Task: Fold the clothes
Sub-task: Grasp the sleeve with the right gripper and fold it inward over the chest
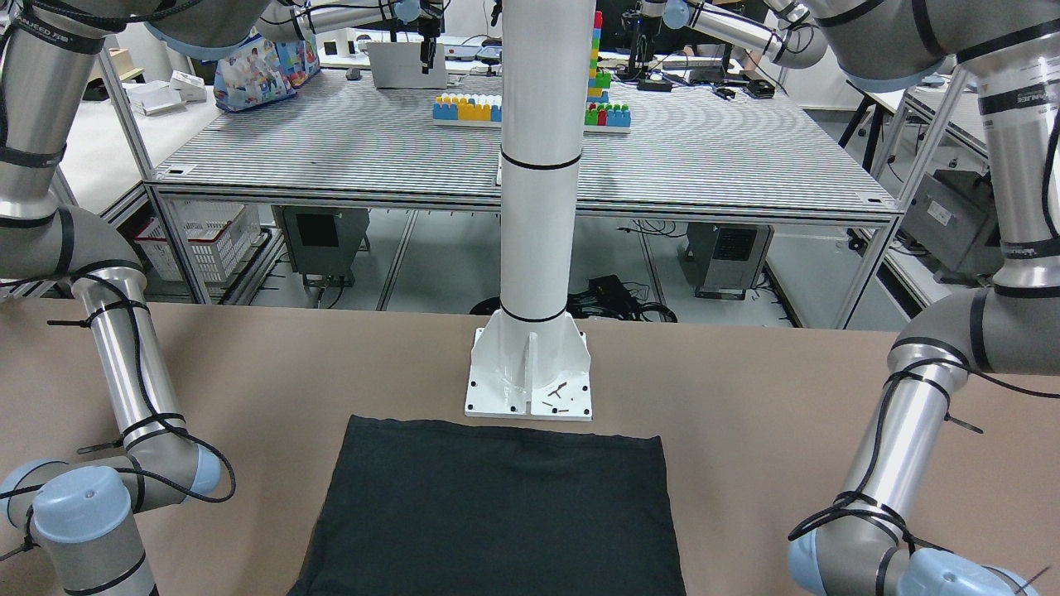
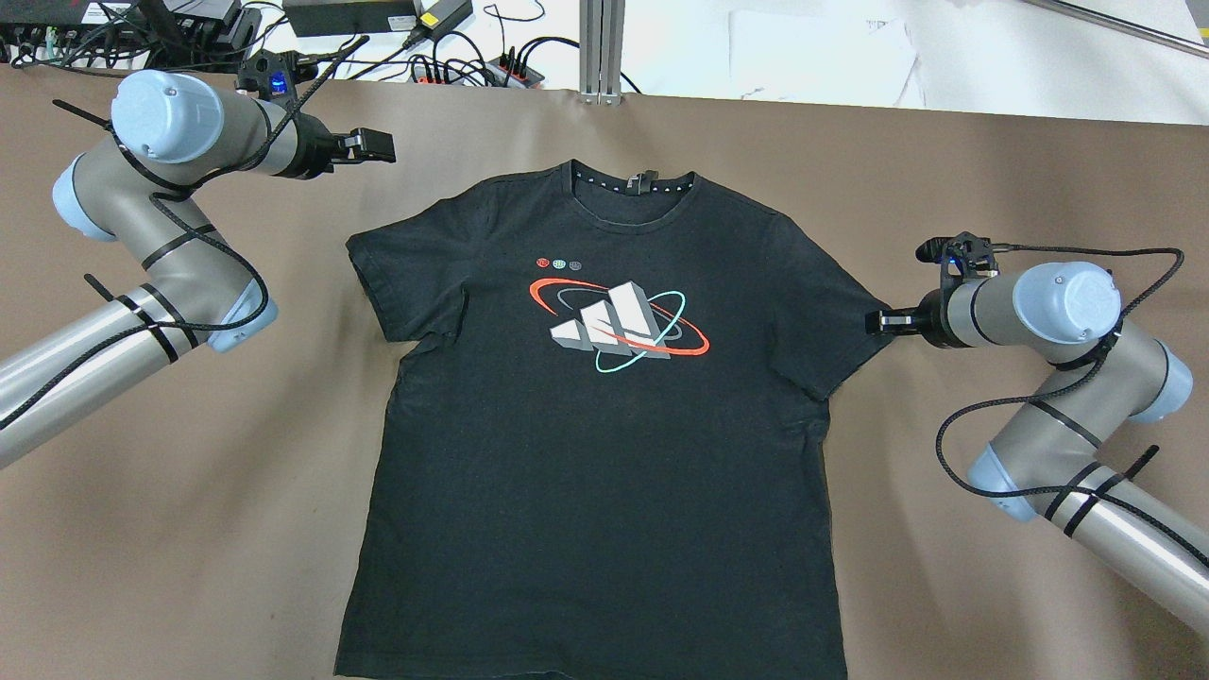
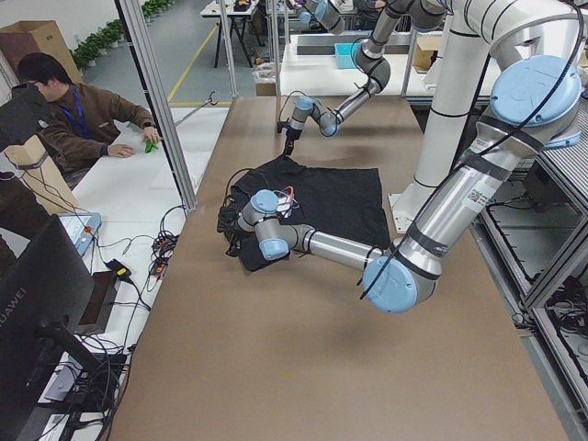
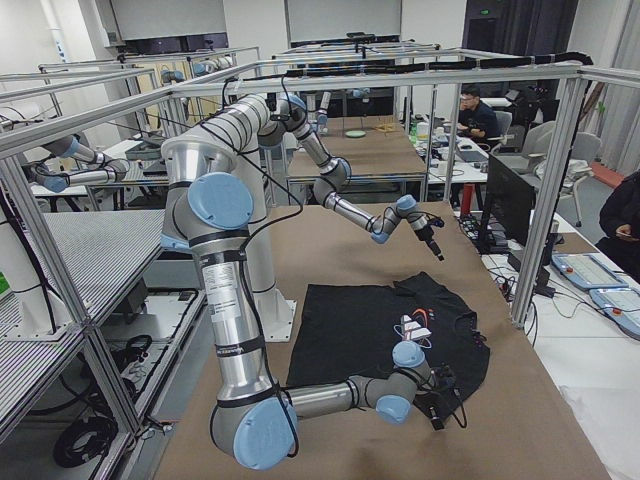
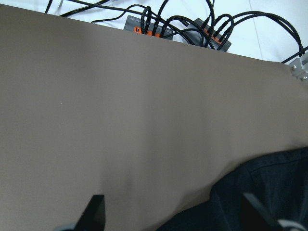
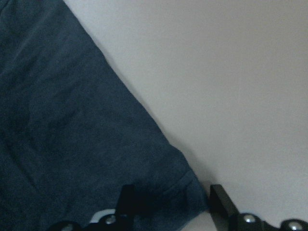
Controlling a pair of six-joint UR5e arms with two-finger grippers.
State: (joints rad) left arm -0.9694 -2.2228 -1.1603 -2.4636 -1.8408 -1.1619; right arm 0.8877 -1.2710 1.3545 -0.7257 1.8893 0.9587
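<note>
Count: one black short-sleeved cotton T-shirt point(image 2: 586, 453), two arms, two claws, one brown matte surface point(image 2: 189, 529).

T-shirt lies flat, front up, both sleeves spread, collar on the far side from the robot. Print on the chest point(image 2: 614, 321): three white bars crossed by red and teal rings, three small dots above.

Left claw point(image 2: 376, 146): fingers apart, nothing between them. It hangs over bare surface. The nearer of the two sleeves point(image 2: 397, 274) lies just beside it, towards the robot and inward, not touching. In the left wrist view, black fabric shows under one fingertip point(image 5: 250, 211); the other fingertip is over bare surface.

Right claw point(image 2: 874, 322): low at the outer corner of the other sleeve point(image 2: 822, 312). In the right wrist view, the two fingers point(image 6: 126, 199) stand apart with the hemmed sleeve corner between them; the fabric lies flat, not pinched. The rest of the T-shirt spreads away inward from this claw.

One white pedestal point(image 1: 534, 207) stands at the hem side, midway between the two arms.
</note>
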